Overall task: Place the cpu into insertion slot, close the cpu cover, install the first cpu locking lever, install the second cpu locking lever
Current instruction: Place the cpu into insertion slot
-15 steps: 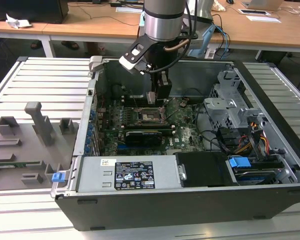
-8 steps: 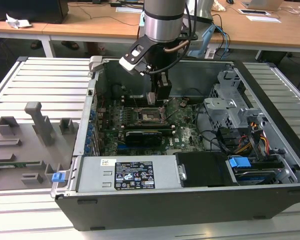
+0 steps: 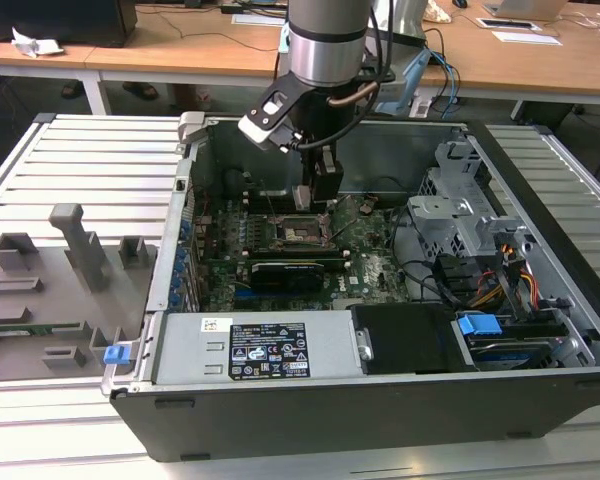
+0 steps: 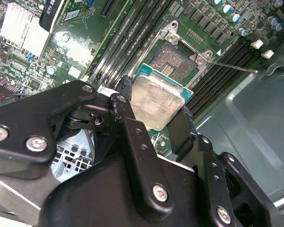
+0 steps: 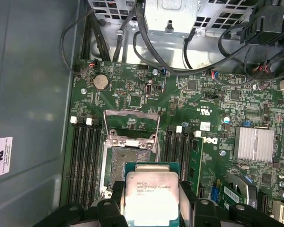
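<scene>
The cpu [image 5: 151,196] is pinched edge to edge in the gripper [image 5: 151,191], fingers closed just to chip width. It's held low inside the open computer case [image 3: 280,400], partly over the insertion slot [image 5: 128,153], not seated yet. The slot's contacts are left bare, with the cpu cover [image 5: 132,112] flipped up just beyond it. Memory slots [image 5: 83,161] are lined up either side of the gripper, and black cables [image 5: 146,47] are strung further out.

exterior view overlooks the case [image 3: 280,425] — both wrist views close above the insertion slot [image 5: 128,153] [image 4: 175,61].
</scene>
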You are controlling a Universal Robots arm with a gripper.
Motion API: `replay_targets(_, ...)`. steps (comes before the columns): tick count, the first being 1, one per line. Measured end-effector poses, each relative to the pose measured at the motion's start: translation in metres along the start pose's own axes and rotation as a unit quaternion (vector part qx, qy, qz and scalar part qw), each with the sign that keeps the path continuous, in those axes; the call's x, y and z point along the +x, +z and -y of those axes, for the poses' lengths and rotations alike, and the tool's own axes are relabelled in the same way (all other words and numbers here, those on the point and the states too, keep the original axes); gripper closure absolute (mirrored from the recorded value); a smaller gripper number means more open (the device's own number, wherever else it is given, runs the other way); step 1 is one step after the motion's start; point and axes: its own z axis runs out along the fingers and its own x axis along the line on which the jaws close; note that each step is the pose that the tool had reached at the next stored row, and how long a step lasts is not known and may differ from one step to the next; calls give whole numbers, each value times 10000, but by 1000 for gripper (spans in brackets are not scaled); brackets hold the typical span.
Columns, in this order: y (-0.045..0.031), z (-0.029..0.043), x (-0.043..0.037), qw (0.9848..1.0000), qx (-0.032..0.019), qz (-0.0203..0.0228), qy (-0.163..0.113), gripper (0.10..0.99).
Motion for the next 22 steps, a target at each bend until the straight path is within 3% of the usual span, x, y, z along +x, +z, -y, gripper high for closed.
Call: replay_targets(22, 101, 5, -3, 10000, 25, -2, 9, 545)
